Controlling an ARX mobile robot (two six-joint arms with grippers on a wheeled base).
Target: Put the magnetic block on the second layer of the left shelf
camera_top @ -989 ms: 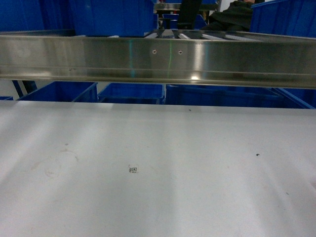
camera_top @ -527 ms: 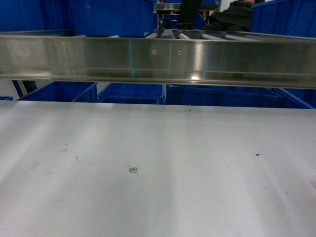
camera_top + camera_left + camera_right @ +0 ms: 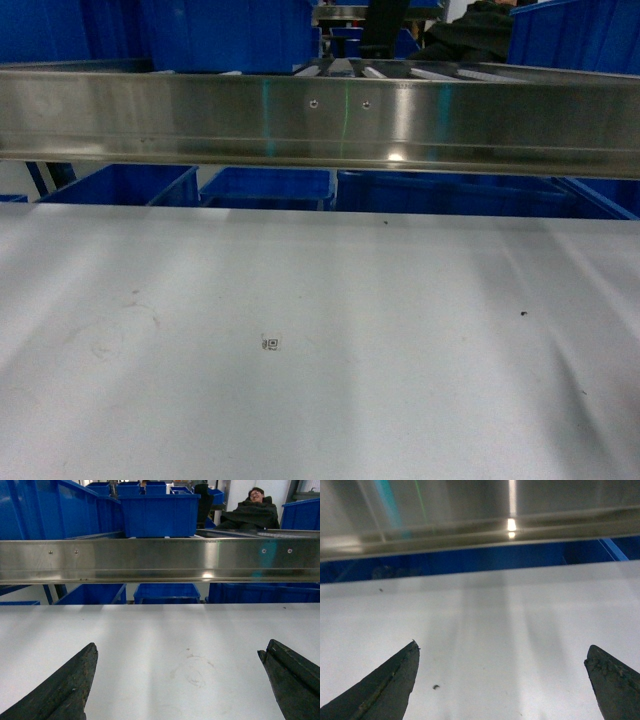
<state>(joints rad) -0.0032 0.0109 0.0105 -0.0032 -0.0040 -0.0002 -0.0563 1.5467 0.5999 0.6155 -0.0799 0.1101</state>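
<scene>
The white tabletop (image 3: 320, 380) and steel beam (image 3: 320, 120) look unchanged from a second ago. My left gripper (image 3: 177, 680) and right gripper (image 3: 502, 680) gape wide, empty. The magnetic block is nowhere visible, perhaps already shelved.

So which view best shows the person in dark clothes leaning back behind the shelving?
The left wrist view: the person in dark clothes shows face and torso above the steel beam. The head view catches only a dark sliver at the top edge; the right wrist view shows nothing of them.
</scene>
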